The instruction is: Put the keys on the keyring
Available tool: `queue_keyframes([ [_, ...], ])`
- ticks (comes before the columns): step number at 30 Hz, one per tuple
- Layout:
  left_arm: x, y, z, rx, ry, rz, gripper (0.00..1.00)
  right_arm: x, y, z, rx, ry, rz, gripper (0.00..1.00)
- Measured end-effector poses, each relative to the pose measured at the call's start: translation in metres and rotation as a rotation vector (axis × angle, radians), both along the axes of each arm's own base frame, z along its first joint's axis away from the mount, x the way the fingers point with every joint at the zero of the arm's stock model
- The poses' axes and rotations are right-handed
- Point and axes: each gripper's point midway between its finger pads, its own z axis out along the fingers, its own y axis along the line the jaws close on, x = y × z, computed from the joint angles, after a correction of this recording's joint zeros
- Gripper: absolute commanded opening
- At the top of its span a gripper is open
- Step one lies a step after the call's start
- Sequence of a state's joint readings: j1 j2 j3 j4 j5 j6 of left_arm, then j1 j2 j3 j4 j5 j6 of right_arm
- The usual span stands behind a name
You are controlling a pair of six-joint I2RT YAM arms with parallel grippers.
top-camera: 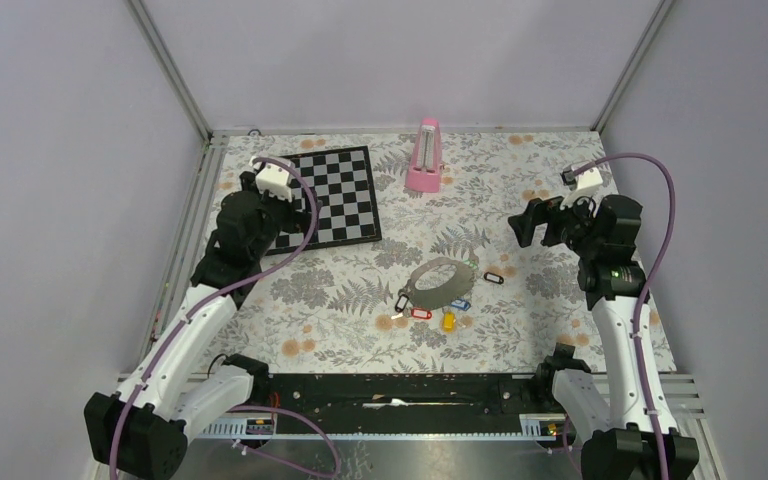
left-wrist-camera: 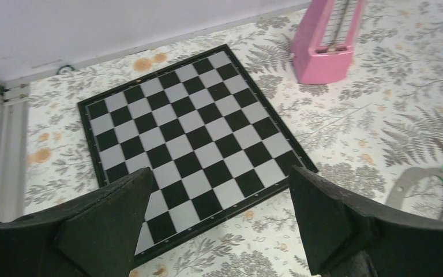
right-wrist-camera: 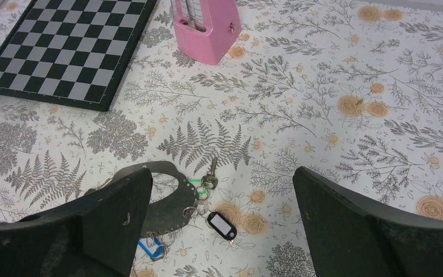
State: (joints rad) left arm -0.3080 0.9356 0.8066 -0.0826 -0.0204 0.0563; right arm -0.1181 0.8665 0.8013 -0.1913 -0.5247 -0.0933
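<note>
The keyring (top-camera: 441, 276), a floppy grey loop, lies on the floral cloth near the middle. Keys lie round it: a black tag (top-camera: 493, 278) to its right, blue (top-camera: 460, 304), yellow (top-camera: 448, 321) and red (top-camera: 420, 313) tags in front, and another black tag (top-camera: 402, 300) to its left. In the right wrist view I see the loop (right-wrist-camera: 170, 202), a black tag (right-wrist-camera: 221, 224), a blue tag (right-wrist-camera: 150, 248) and a bare key (right-wrist-camera: 210, 178) by a green bit. My right gripper (top-camera: 535, 222) (right-wrist-camera: 220, 179) is open above and right of them. My left gripper (top-camera: 272, 200) (left-wrist-camera: 220, 173) is open over the chessboard's near edge. The loop's edge (left-wrist-camera: 418, 180) shows in the left wrist view.
A black-and-white chessboard (top-camera: 330, 195) (left-wrist-camera: 190, 127) (right-wrist-camera: 63, 46) lies at the back left. A pink metronome (top-camera: 425, 157) (left-wrist-camera: 326, 40) (right-wrist-camera: 206, 26) stands at the back centre. Grey walls close in the table on three sides.
</note>
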Motion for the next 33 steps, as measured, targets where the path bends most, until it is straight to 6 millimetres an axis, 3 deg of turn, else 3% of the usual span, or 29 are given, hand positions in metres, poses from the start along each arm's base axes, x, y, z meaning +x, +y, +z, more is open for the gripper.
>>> queue_keyframes([
  [6, -0.009, -0.010, -0.001, -0.061, 0.031, -0.063, 0.99, -0.003, 0.000, 0.001, -0.015, -0.008, 0.004, 1.00],
  [33, -0.012, 0.002, 0.006, -0.091, 0.024, -0.022, 0.99, -0.012, 0.001, -0.002, -0.049, -0.004, 0.036, 0.99],
])
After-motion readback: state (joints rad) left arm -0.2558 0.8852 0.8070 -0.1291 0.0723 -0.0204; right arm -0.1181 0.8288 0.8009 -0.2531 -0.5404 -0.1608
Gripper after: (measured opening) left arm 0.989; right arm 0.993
